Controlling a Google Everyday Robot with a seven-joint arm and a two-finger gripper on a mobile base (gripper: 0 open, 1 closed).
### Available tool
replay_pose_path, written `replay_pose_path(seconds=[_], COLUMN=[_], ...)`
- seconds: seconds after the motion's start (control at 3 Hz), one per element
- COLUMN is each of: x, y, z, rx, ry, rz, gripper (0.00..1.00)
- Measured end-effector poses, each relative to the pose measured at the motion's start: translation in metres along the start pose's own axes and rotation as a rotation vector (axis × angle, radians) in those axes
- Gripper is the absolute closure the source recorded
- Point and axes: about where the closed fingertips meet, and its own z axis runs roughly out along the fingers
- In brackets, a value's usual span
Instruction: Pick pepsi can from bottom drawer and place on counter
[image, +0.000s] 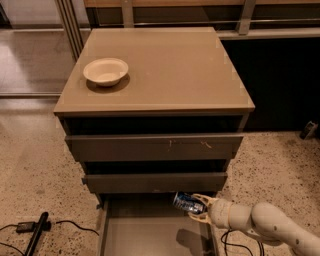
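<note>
One small dark-blue soda can (186, 202) with silver ends, tilted on its side, grasped by the cream two-finger hand (199, 206) at near right. It is held above the floor of the wide shallow grey bottom drawer (145, 235), which stands pulled out, and its shadow falls on that floor. One glossy tan square tabletop (170, 70), farther back, carrying a white round bowl (105, 71) at far left.

Cream gripper (199, 206) over grey bottom drawer (150, 235) is clutching blue-silver pepsi can (186, 201); tan bench (170, 65) carrying white bowl (105, 71).
</note>
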Motion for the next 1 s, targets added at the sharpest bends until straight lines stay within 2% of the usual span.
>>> replay_pose_path(seconds=[0.33,0.67,1.0], x=[-0.058,-0.099,-0.139], y=[-0.017,-0.043,-0.057], z=[-0.053,-0.089,-0.119], rx=[0.026,0.000,-0.052], ry=[-0.019,-0.067,-0.117], rz=[-0.158,-0.267,-0.347], gripper=[1.00,1.00,1.00])
